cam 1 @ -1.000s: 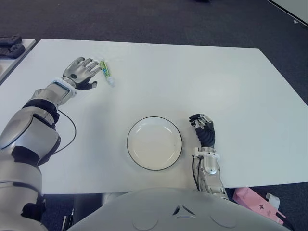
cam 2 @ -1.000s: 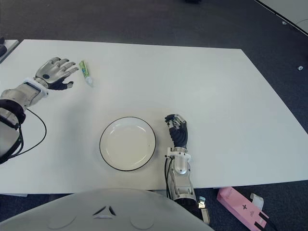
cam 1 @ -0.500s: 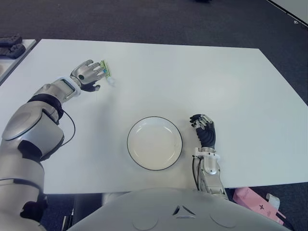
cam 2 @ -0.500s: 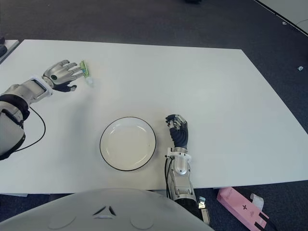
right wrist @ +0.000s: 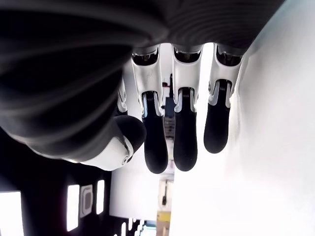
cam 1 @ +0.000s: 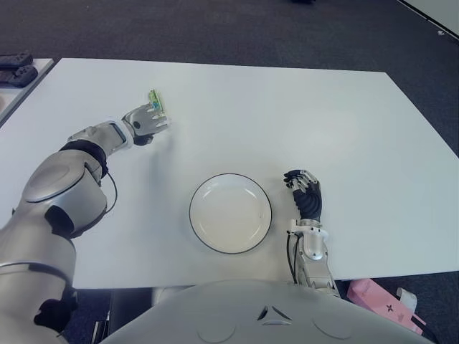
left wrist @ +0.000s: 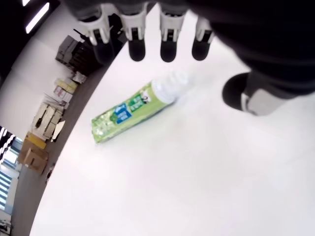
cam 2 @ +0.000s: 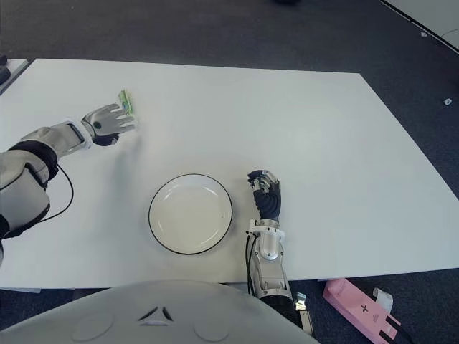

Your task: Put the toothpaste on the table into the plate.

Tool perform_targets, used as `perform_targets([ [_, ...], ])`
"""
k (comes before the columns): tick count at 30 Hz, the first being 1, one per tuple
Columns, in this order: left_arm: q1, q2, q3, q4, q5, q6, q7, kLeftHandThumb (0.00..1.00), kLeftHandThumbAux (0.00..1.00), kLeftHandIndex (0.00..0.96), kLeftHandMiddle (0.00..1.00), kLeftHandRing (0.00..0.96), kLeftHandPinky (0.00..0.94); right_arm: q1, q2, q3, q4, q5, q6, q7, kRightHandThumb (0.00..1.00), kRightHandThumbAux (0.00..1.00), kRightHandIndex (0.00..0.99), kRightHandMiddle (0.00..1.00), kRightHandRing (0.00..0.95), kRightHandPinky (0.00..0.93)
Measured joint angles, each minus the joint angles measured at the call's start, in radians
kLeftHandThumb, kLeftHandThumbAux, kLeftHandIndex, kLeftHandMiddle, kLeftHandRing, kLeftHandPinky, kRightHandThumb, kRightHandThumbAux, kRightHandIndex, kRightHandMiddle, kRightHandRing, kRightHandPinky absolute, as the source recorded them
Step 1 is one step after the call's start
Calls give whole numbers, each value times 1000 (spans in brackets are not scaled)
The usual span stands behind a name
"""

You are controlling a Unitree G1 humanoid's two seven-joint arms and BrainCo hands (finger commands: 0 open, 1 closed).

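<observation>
Reaching over the toothpaste tube (left wrist: 133, 107) with the left robot hand (cam 1: 147, 120), I see it lying flat on the white bench (cam 1: 287, 115), far-left of the plate (cam 1: 230, 213) and well apart from it. Fingers (left wrist: 136, 48) hang spread above the tube, thumb across from them, gripping nothing. I'd lower until fingers and thumb straddle the body near the cap, then close gently. The right robot hand (cam 2: 267, 198) shows just right of the plate, fingers loosely curled, empty.
</observation>
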Motion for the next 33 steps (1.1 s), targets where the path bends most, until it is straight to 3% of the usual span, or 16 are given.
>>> perform_targets([
  [15,-5,-42,-63,18,19,20,-26,707,527,0,0,0,0,10,0,1,-3,4,-16,-3,710,727,430,473,460,449],
  [23,-10,-62,-58,24,3,31,-80,655,473,0,0,0,0,13,0,-1,-3,4,-24,-11,711,727,430,475,472,474],
  [29,13,-89,26,35,-94,56,-179,626,415,0,0,0,32,13,0,-3,-1,1,-27,-23,712,727,430,480,484,490],
  [33,28,-106,154,35,-233,52,-316,628,394,0,0,0,110,13,0,-4,-1,-1,-26,-25,712,727,430,483,489,490],
])
